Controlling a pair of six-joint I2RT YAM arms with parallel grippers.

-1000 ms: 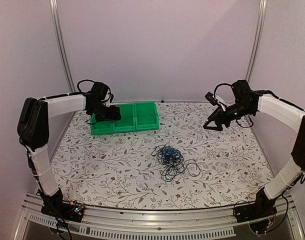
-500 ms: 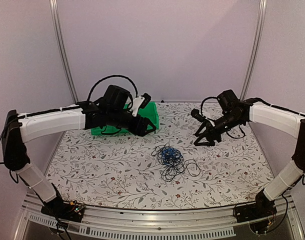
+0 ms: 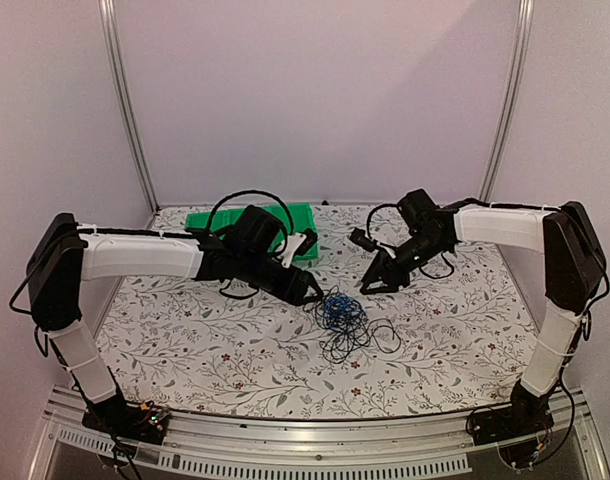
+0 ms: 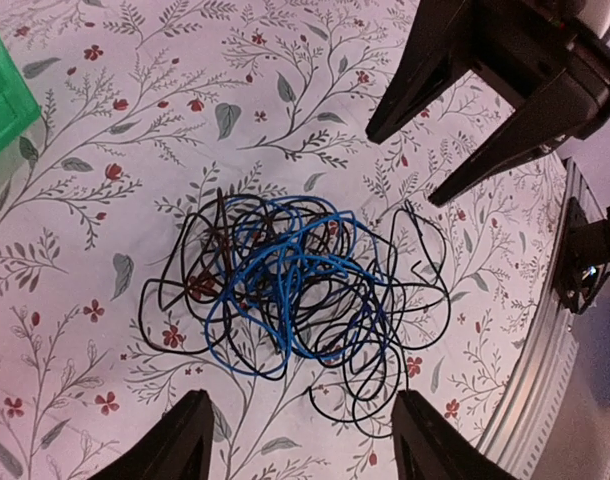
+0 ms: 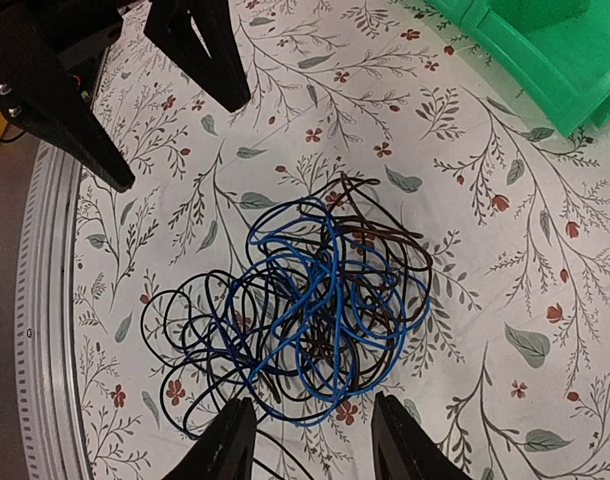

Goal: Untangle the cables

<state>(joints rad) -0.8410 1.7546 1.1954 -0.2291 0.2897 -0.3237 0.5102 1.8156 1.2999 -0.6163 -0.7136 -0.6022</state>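
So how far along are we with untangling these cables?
Done: nothing; the blue cable and black cables lie knotted together in one heap. In hand: the left pincer and right pincer, both open, are poised over them, gripping nothing. Left: every separation.

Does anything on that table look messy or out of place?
Only the knot of thin black and blue cables, heaped mid-table on the flowered tablecloth, loops crossing every way. The green plastic bins at the far left sit straight; nothing looks spilled or broken.
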